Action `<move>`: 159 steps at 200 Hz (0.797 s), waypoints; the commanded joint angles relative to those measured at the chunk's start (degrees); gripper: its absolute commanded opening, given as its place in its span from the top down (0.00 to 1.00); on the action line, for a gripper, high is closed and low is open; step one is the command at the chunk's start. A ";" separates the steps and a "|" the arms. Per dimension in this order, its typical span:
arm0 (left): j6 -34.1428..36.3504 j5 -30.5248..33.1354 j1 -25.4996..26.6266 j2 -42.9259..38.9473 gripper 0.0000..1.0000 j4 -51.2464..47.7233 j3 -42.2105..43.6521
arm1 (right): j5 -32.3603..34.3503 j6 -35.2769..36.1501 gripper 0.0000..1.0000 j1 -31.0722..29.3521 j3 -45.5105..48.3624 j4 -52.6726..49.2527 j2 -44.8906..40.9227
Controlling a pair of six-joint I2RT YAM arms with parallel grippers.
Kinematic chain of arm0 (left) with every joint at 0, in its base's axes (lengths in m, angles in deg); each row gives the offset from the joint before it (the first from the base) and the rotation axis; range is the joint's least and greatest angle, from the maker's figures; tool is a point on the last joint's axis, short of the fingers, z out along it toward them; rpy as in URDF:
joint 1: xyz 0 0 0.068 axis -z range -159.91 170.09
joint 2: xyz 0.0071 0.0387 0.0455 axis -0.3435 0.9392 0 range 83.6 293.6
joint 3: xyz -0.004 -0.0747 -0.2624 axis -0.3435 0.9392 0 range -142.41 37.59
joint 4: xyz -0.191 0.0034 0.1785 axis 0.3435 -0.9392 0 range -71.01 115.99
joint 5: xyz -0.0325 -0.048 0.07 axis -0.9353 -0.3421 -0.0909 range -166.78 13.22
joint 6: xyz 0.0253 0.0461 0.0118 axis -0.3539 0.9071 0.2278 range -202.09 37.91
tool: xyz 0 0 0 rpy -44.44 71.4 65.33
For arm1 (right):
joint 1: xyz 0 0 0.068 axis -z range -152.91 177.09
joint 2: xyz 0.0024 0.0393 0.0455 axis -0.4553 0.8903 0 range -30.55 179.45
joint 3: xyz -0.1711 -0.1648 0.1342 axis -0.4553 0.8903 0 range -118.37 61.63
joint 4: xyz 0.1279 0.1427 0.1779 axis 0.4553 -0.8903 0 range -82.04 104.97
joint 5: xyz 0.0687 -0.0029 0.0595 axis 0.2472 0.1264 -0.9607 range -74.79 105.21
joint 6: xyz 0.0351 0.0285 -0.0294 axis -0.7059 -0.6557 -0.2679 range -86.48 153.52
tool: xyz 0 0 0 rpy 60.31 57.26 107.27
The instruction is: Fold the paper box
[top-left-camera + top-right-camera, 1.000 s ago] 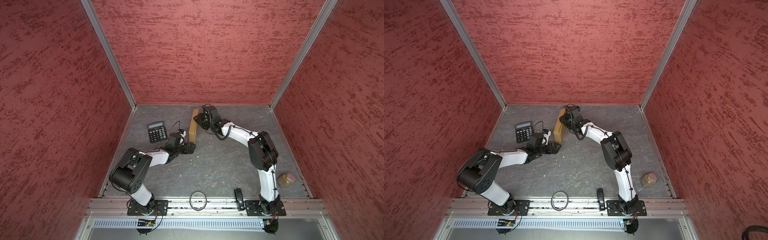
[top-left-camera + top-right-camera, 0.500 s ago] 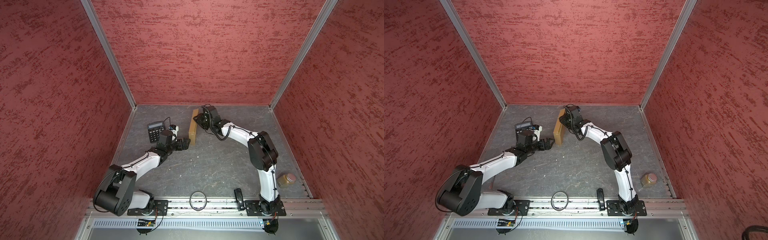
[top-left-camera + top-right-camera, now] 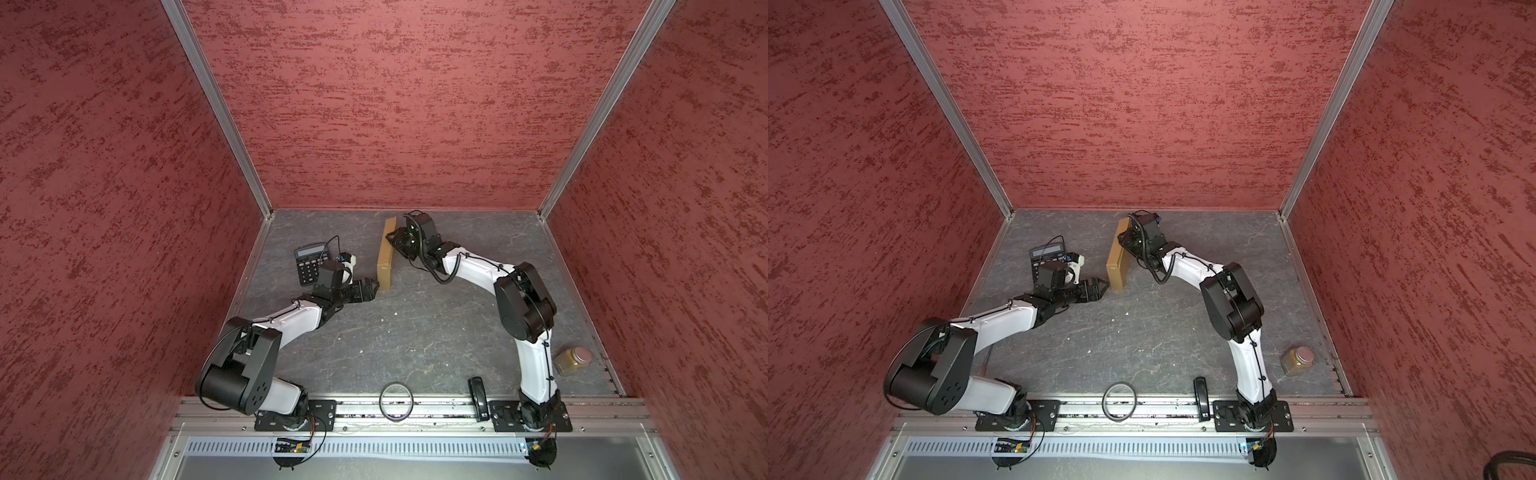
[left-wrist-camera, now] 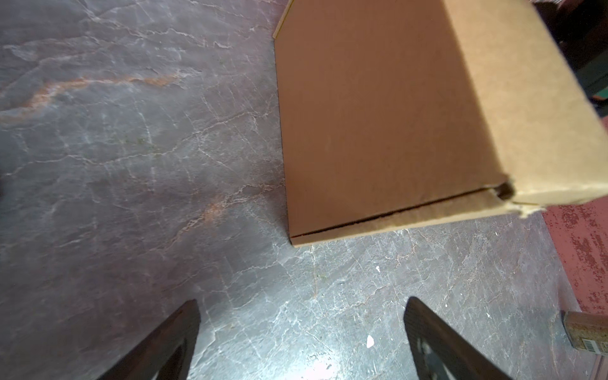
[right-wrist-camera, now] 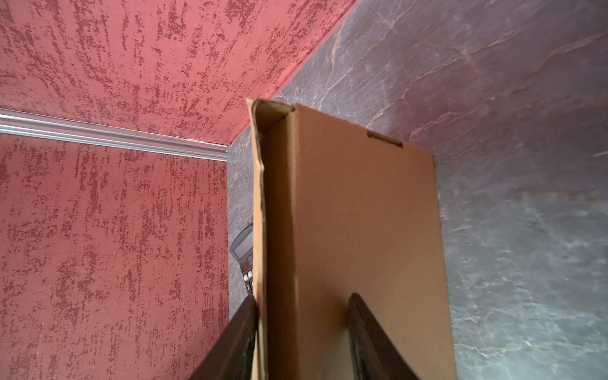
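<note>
Trouble comes if our right hand slips: it pinches the paper box, standing on edge at the back of the worktop. Our wide-open, empty left hand could knock it over.

In a top view, the paper box stands up on its thin side on the gray table. The right gripper holds it near the far end. The left gripper is wide open, just beside the near end. A calculator lies near it.
</note>
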State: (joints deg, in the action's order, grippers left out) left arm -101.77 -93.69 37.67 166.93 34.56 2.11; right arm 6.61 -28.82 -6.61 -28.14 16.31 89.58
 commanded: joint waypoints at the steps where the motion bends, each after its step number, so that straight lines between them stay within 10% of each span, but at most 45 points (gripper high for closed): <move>1: -0.10 -1.26 -0.27 0.99 0.03 2.70 -2.10 | 1.17 -1.95 0.56 -0.47 1.84 -2.16 0.26; 159: -1.80 -1.63 -0.29 6.15 0.02 6.38 -8.03 | 1.12 -2.45 0.60 -0.47 3.47 -1.29 0.19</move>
State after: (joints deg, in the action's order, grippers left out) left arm -102.25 -95.87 37.72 172.97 37.47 -4.29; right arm 6.94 -29.26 -6.56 -26.59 19.39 89.56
